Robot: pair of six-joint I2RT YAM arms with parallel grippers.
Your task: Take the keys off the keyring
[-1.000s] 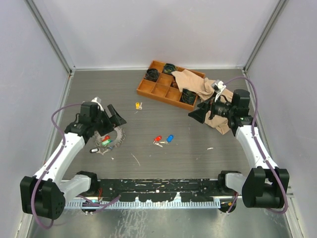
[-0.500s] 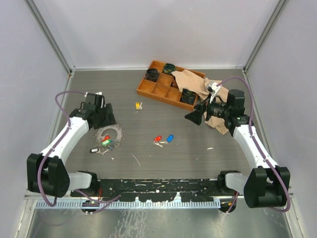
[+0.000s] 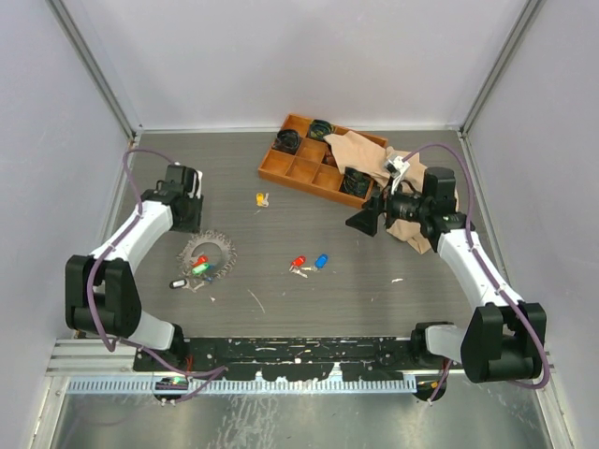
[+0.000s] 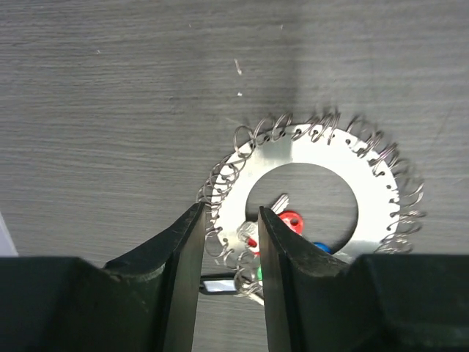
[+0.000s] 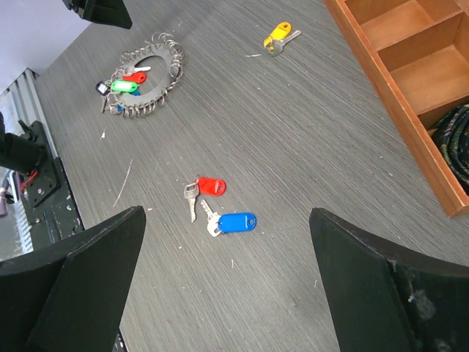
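Keyring (image 4: 315, 158): flat silver disc fringed with wire loops, tagged keys (image 4: 291, 220) bunched inside. Left hand (image 4: 229, 242) narrowly parted, seemingly empty; right hand (image 5: 226, 213) gaping. Left wrist misses the loose keys (image 5: 209, 187).

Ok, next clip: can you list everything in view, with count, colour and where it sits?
keyring: one, silver, flat on the left of the table
tagged keys: at least three, red, green and blue, at the keyring's hole
yellow-tagged key: one, loose, near the tray
red-tagged key: one, loose, mid-table
blue-tagged key: one, loose, beside the red one
tray: one, orange-brown, far side
black coils: three, in tray compartments
cloth: one, beige, draped over the tray's right end
table: one, grey
left end effector: black, narrow gap, near the keyring, empty
right end effector: black, wide open, empty
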